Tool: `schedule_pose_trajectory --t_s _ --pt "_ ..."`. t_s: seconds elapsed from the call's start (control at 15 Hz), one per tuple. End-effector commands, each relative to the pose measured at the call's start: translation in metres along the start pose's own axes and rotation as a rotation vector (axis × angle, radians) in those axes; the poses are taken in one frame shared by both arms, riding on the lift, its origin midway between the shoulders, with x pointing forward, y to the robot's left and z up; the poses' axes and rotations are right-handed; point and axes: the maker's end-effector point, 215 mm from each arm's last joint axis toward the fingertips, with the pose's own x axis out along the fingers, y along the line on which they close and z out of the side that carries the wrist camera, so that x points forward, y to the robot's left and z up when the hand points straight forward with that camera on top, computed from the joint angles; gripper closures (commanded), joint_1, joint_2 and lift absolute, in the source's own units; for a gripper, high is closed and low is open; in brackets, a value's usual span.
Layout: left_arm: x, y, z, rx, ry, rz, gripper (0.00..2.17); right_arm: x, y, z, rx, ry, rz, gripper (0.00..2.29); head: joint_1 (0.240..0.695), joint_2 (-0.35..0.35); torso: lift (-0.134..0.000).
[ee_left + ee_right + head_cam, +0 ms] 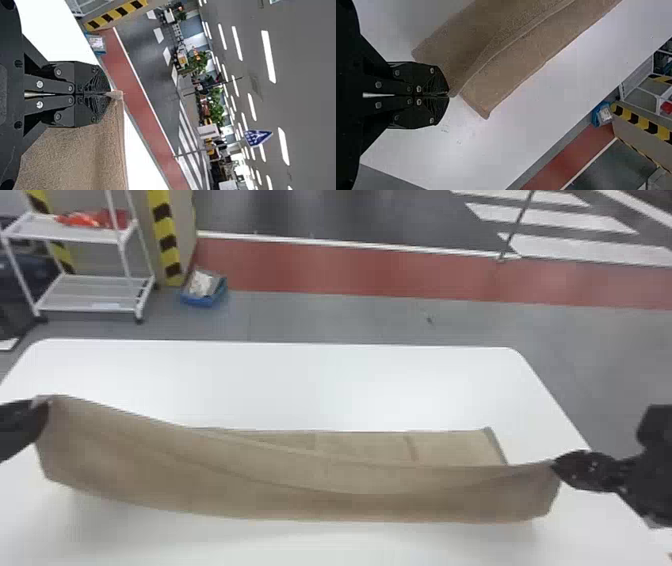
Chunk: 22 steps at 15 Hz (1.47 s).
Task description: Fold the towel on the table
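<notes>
Head view: left fingers (27,424), far left, and right fingers (577,471), lower right, pinch the towel (300,485); I should lower both evenly, edge taut.

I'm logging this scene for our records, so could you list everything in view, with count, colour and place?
towel: one, tan, raised at both ends, far part lying on the table
table: one, white, under the towel
rack: one, white, beyond the table's far left
items: count unclear, red, rack's top shelf
box: one, blue, on the floor beside the rack
hazard stripes: yellow and black, on the pillar by the rack
floor band: one, red, beyond the table
pole: one, grey, far right
plants: several, green, background
ceiling lights: many, white, overhead
left gripper: one, black, at the towel's left end
right gripper: one, black, at its right end
</notes>
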Motion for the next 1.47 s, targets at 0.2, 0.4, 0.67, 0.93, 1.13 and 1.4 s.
schedule_pose_trajectory --t_s 0.2,0.4,0.67,0.93,1.13,1.4 --pt "0.011 0.009 -0.029 0.001 0.072 -0.015 1.91 0.034 -0.016 0.007 0.045 0.000 0.071 2.07 0.695 -0.117 -0.124" --pt "0.019 0.017 -0.043 -0.003 0.105 -0.029 1.91 0.052 -0.032 0.013 0.059 0.017 0.078 2.07 0.695 -0.106 -0.124" --pt "0.031 0.031 -0.060 0.001 0.151 -0.049 1.91 0.073 -0.047 0.025 0.043 0.052 0.100 2.07 0.695 -0.084 -0.124" --pt "0.036 0.037 -0.076 0.010 0.193 -0.064 1.91 0.094 -0.043 0.047 -0.015 0.073 0.123 2.07 0.695 -0.056 -0.124" --pt "0.038 0.042 -0.084 0.012 0.211 -0.066 1.91 0.103 -0.046 0.051 -0.040 0.102 0.123 2.07 0.695 -0.036 -0.124" --pt "0.040 0.044 -0.087 0.008 0.217 -0.066 1.91 0.119 -0.034 0.044 -0.089 0.165 0.148 2.07 0.695 -0.018 -0.124"
